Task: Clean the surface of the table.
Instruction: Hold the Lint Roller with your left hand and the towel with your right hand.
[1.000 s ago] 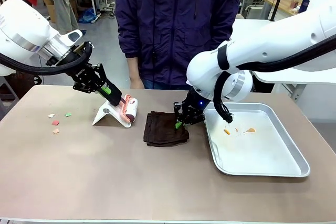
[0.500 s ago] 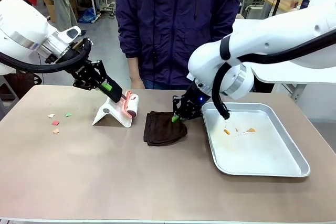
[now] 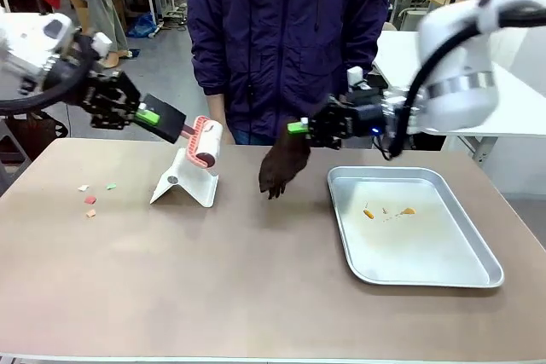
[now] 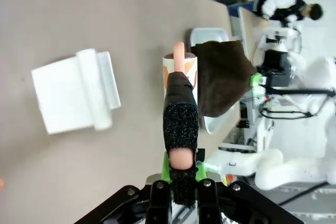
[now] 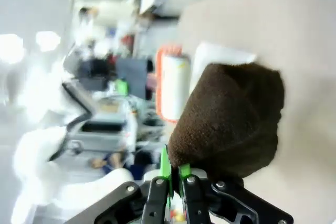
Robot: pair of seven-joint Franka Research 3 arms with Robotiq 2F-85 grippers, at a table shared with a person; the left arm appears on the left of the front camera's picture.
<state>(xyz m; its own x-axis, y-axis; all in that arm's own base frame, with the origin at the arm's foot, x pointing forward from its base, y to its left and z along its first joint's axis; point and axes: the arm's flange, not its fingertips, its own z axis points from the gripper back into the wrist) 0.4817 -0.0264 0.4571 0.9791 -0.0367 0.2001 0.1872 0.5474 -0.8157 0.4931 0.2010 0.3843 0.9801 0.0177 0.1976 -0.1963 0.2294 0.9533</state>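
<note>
The brownish-tan table (image 3: 213, 279) carries a few small paper scraps (image 3: 90, 198) near its left side. My left gripper (image 3: 149, 115) is shut on the pink handle of a lint roller (image 3: 205, 141), holding it just above its white stand (image 3: 183, 183). In the left wrist view the fingers (image 4: 157, 195) clamp the roller's handle (image 4: 181, 124), with the stand (image 4: 79, 95) below on the table. My right gripper (image 3: 299, 128) is shut on a dark brown cloth (image 3: 281, 168), which hangs above the table's middle. The right wrist view shows that cloth (image 5: 231, 119) bunched at the gripper (image 5: 173, 174).
A shiny metal tray (image 3: 444, 270) lies at the right of the table with a few orange crumbs (image 3: 386, 210) in it. A person in a dark purple jacket (image 3: 286, 40) stands at the far edge, close behind the cloth.
My right gripper has lifted the brown cloth off the table and risen almost straight up. My left gripper has raised the lint roller off its stand and drawn back to the left.
</note>
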